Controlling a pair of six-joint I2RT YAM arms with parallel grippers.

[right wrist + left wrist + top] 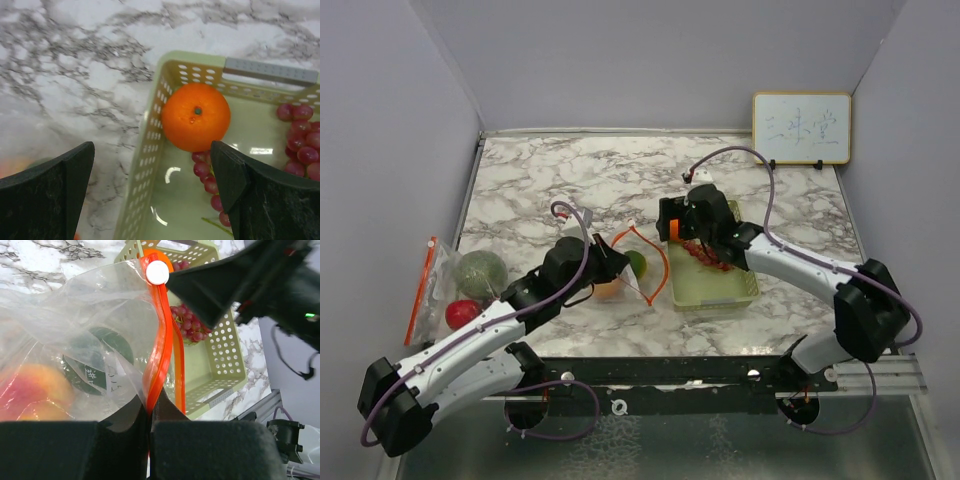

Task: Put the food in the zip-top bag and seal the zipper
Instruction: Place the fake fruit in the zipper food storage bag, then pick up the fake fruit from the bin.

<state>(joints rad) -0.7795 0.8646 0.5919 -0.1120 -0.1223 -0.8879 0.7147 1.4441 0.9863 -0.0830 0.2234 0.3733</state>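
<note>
My left gripper is shut on the orange zipper strip of a clear zip-top bag, holding its mouth open. Inside the bag lie an orange-peach fruit and a green fruit with a label. My right gripper is open and empty, hovering over the far-left corner of the pale green tray. Its jaws straddle the tray wall, just short of an orange. Red grapes lie beside the orange.
A second clear bag with an orange zipper lies at the left edge, with a netted grey-green melon and a red fruit. A whiteboard leans on the back wall. Grey walls enclose the marble table.
</note>
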